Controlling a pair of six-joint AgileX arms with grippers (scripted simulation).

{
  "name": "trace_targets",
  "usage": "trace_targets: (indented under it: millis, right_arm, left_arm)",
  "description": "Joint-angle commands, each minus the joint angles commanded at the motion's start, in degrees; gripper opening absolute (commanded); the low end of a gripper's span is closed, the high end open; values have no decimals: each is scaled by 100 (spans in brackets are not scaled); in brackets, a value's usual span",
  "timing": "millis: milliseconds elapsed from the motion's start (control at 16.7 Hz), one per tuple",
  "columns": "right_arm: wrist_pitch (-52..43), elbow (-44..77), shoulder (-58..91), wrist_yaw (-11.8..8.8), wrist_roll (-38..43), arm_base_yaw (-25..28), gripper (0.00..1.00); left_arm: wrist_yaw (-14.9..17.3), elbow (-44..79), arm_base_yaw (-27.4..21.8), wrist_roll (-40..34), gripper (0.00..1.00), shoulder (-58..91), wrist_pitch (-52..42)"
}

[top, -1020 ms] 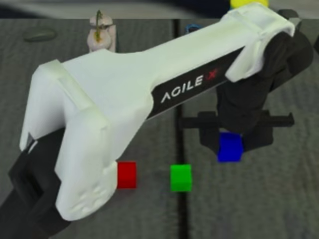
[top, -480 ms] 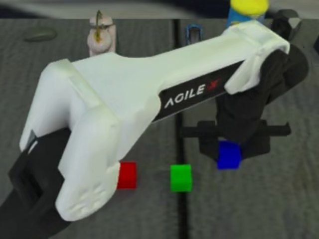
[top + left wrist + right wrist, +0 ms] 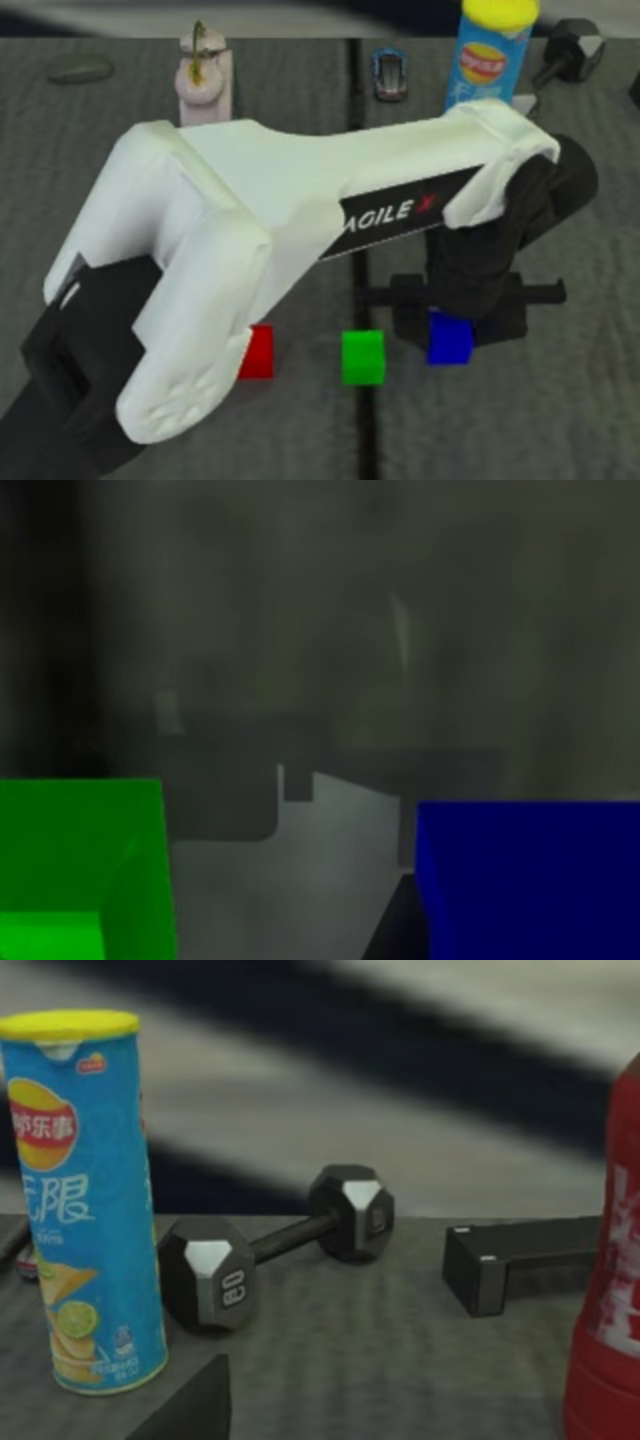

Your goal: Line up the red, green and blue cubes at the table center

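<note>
The red cube (image 3: 258, 352) and the green cube (image 3: 362, 357) rest on the dark grey tabletop, the green one on the black seam (image 3: 366, 440). The blue cube (image 3: 449, 340) sits to the green cube's right, almost level with it. My left gripper (image 3: 452, 318) is shut on the blue cube from above; the white left arm reaches across from the lower left. In the left wrist view the blue cube (image 3: 530, 880) fills one corner beside a dark fingertip (image 3: 400, 935), with the green cube (image 3: 80, 860) close by. The right gripper (image 3: 285, 1430) is parked, out of the top view.
Along the far edge stand a blue chip can (image 3: 487, 55), a toy car (image 3: 389, 73), a black dumbbell (image 3: 570, 45) and a pale figurine (image 3: 205, 75). The right wrist view shows the can (image 3: 85, 1200), the dumbbell (image 3: 270, 1245), a black block (image 3: 520, 1260) and a red container (image 3: 610, 1260).
The left gripper has carried the blue cube lower and slightly leftward, towards the green cube's row. The arm shifted, uncovering the chip can and toy car. Red and green cubes stayed put.
</note>
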Motion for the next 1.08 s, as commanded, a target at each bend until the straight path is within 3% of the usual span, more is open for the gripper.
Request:
trace_targets:
  millis: [60, 840, 1080]
  right_arm:
    - [0, 0, 0, 0, 0, 0, 100]
    - [0, 0, 0, 0, 0, 0, 100]
    - [0, 0, 0, 0, 0, 0, 100]
  left_arm:
    - [0, 0, 0, 0, 0, 0, 0]
    - [0, 0, 0, 0, 98, 0, 0]
    - [0, 0, 0, 0, 100, 0, 0]
